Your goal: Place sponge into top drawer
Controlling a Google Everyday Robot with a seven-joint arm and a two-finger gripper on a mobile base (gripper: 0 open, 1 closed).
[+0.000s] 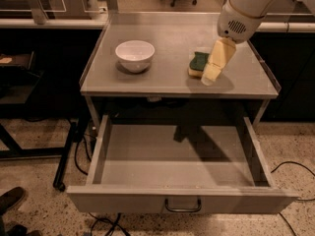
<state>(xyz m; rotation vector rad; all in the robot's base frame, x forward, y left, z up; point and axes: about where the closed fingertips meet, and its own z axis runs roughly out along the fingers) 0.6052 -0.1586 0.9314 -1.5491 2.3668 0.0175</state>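
Note:
The sponge [198, 62], dark green scrub layer on yellow foam, lies on the grey table top [167, 77] right of the middle. My pale yellow gripper [211, 73] hangs from the white arm and points down, covering the sponge's right side. The top drawer [177, 156] stands pulled out below the table, wide and shallow, with nothing in it. Its front panel carries a small metal loop handle [182, 205].
A white bowl [134, 55] stands on the left part of the table top. The table has raised side rims [263, 65]. Cables [290, 168] lie on the speckled floor on both sides. A shoe [11, 199] shows at the lower left. Dark benches flank the table.

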